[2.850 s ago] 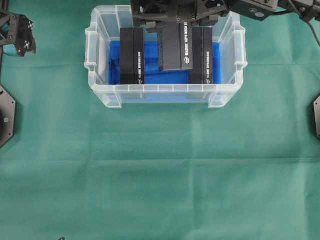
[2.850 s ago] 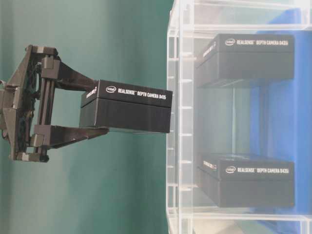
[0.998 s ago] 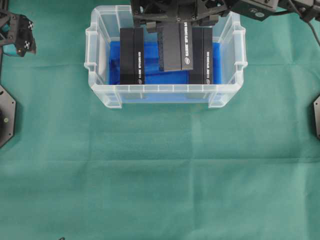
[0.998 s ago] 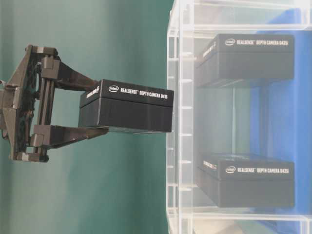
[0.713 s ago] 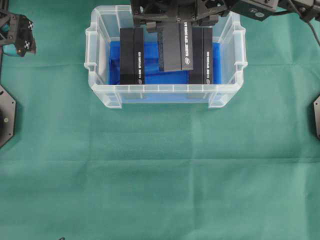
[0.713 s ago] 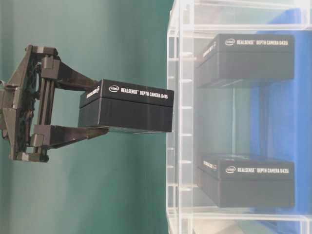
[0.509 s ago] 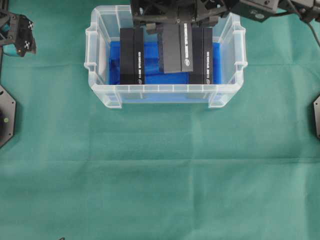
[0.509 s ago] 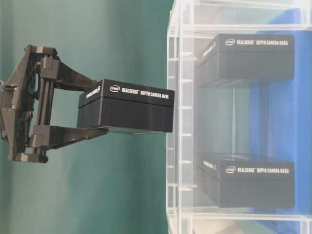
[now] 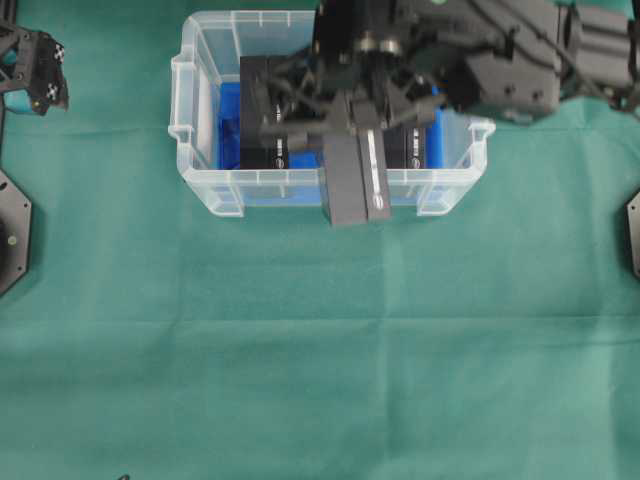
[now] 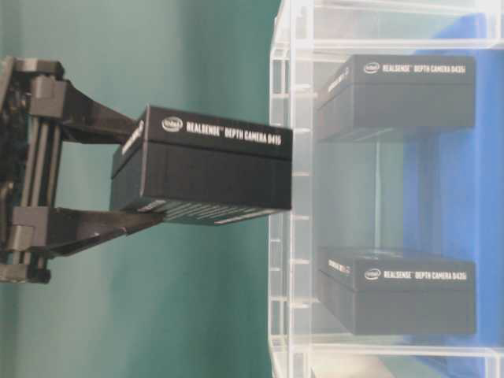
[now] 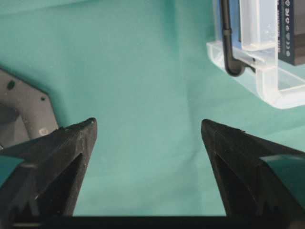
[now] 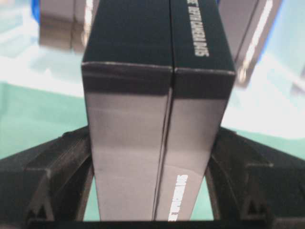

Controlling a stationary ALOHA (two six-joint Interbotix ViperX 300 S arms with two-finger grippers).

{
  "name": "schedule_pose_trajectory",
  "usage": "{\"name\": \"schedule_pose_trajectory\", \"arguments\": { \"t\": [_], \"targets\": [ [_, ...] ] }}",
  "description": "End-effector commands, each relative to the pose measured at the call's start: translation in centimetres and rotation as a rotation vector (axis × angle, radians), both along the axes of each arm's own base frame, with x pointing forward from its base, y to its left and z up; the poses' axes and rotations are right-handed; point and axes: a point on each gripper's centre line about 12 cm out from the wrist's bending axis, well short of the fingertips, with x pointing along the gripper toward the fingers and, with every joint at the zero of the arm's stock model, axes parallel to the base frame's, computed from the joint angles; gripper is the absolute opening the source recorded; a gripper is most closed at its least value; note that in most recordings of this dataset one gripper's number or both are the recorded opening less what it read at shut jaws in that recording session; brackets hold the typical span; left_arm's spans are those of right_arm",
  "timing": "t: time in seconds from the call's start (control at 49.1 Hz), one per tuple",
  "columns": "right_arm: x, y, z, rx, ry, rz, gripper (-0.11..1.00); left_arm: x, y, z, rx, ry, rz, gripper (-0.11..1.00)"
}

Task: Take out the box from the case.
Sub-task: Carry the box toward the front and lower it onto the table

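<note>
Overhead exterior: box (image 9: pixel 358 182), black card carton, clamped across its long flat sides in the right pincer (image 9: pixel 360 105), hanging over the near rim of the case (image 9: pixel 200 185). Probably light, rigid, smooth-faced; could slip, so broad faces are the sensible hold. Boxes: three; two remain in the case. Left pincer (image 11: pixel 148 131): wide open, empty, above the bench (image 9: pixel 320 360).

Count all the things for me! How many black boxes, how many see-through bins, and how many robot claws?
Black boxes: 3 (one held, two in the bin)
Clear bin: 1
End effectors: 2 (left end effector, right end effector)
Total: 6
</note>
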Motion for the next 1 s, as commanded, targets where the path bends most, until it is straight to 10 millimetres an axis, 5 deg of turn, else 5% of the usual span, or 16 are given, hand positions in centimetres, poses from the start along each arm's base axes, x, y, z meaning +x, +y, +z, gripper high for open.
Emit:
{"name": "schedule_pose_trajectory", "arguments": {
  "t": [0.0,0.611,0.977],
  "targets": [
    [-1.7,1.4,4.0,-0.01,-0.092,0.007,0.68,-0.1,0.1,0.4,0.007,-0.012,0.007,0.9],
    [-1.8,11.2,3.6,0.05,-0.113,-0.023,0.68,-0.1,0.1,0.4,0.008,-0.012,0.008,0.9],
    [-2.0,12.9,3.3,0.06,-0.105,-0.046,0.68,-0.1,0.1,0.4,0.006,-0.013,0.01,0.9]
  ]
}}
